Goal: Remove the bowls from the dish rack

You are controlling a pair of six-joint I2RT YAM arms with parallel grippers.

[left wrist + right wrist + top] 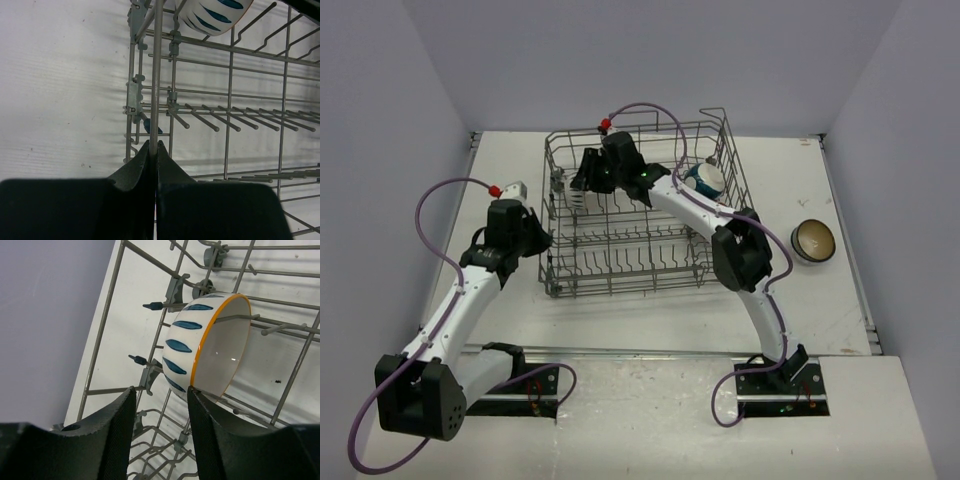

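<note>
White table [620, 320] enclosed by pale lilac walls [620, 60]. The grey wire dish rack [620, 262] stands at the table's centre. The left gripper [154, 147] is closed tight on the top rail of the rack's left side. The right gripper [160, 395], reaching into the rack, is parted. A white bowl with blue stripes [180, 347] stands on edge between tines just beyond its fingertips. A teal-white bowl [705, 178] sits in the rack's far right corner. A brown bowl [813, 240] rests on the table, right of the rack.

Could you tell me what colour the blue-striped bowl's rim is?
Orange; the right wrist view shows the bowl best.
</note>
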